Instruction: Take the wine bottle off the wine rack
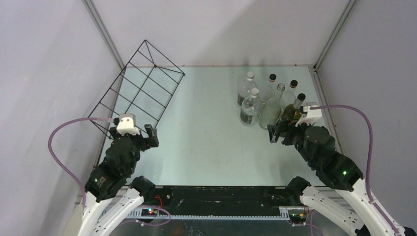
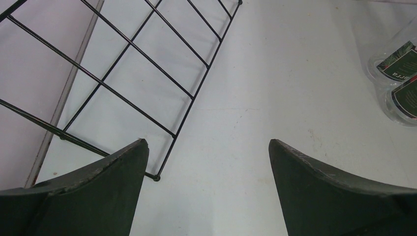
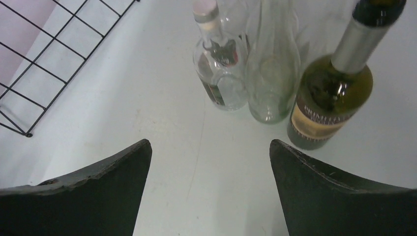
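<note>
The wine rack (image 1: 142, 84), a black wire grid, leans at the back left by the wall, and its cells (image 2: 130, 46) hold no bottle that I can see. The wine bottle (image 1: 294, 110), dark green with a yellow label (image 3: 327, 98), stands upright on the table at the right, far from the rack. My right gripper (image 1: 284, 132) is open just in front of it, nothing between its fingers (image 3: 210, 145); the bottle is off beyond the right finger. My left gripper (image 1: 133, 133) is open and empty (image 2: 207, 145) at the rack's near corner.
Several clear glass bottles (image 1: 250, 108) stand grouped left of and behind the wine bottle, two of them (image 3: 219, 73) (image 3: 270, 73) close ahead of my right gripper. Grey walls enclose the table on three sides. The rack's corner (image 3: 49, 54) shows far left in the right wrist view.
</note>
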Motion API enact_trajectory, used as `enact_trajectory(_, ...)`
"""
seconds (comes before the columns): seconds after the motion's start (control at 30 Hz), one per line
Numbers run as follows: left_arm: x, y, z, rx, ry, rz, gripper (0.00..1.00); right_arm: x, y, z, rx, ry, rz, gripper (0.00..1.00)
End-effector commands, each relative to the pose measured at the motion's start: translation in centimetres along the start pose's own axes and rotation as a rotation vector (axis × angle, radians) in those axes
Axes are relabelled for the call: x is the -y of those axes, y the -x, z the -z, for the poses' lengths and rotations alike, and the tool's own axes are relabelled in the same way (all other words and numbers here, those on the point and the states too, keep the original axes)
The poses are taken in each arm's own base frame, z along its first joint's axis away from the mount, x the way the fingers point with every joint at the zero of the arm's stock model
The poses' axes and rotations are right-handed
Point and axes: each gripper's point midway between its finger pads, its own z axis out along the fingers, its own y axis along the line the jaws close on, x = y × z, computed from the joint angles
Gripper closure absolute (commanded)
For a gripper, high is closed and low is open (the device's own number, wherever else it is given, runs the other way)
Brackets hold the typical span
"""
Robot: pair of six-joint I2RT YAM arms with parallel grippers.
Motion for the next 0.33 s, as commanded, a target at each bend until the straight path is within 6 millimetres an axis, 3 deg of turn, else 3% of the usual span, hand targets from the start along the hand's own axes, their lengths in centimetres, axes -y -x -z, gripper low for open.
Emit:
enact_trajectory(0.0,-0.2,0.8,0.2,0.032,0.006,0.033,0.00,1.6,-1.4,1.6,-0.009,-0.046,-0.072,0.07)
enact_trajectory(0.3,0.2,0.6,-0.3,0.002,0.010,0.015,0.00,4.0,-4.1,3.3,-0.028,-0.097,-0.105,0.07)
